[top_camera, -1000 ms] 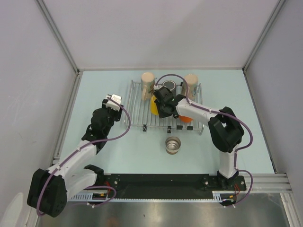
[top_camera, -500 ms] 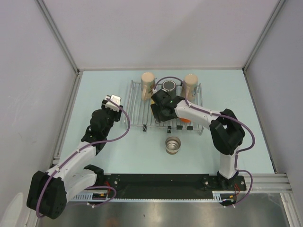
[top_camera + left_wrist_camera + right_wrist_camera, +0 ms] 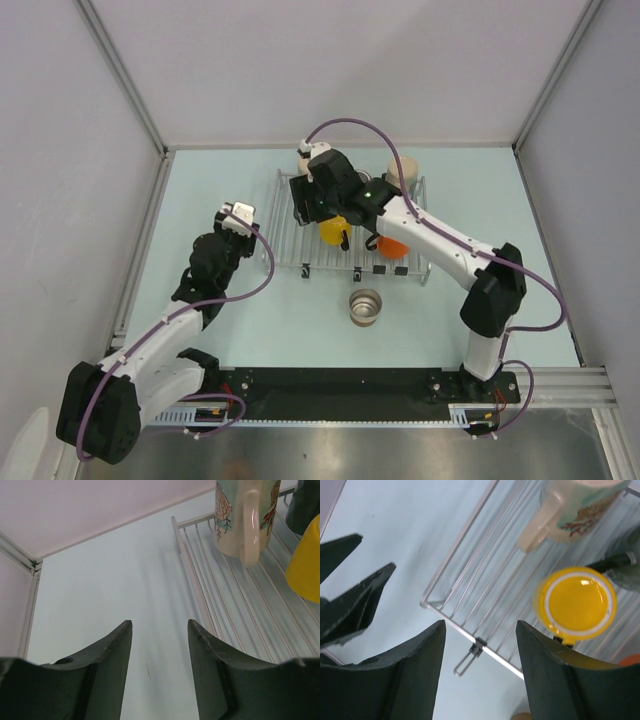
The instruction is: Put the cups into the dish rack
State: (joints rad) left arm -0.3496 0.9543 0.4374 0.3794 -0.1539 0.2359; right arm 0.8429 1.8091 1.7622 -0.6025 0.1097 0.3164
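The dish rack (image 3: 290, 250) lies at the table's middle back. On it stand a yellow cup (image 3: 334, 230) upside down, an orange cup (image 3: 392, 246), a plain cream cup (image 3: 404, 170) and a patterned cream cup (image 3: 307, 158), half hidden by my right wrist. A dark cup (image 3: 629, 564) shows beside the yellow cup (image 3: 575, 602). The steel cup (image 3: 365, 307) stands on the table in front of the rack. My right gripper (image 3: 302, 203) hangs open and empty above the rack's left end (image 3: 470, 575). My left gripper (image 3: 240, 211) is open and empty, left of the rack (image 3: 200, 590).
Grey walls with metal rails close the table on three sides. The left gripper's fingers (image 3: 350, 595) show just outside the rack's left edge in the right wrist view. The patterned cup (image 3: 245, 520) and yellow cup (image 3: 306, 565) show in the left wrist view.
My right gripper set the yellow cup on the rack, let go of it, and moved up and back-left over the rack's left end. The left arm has barely moved.
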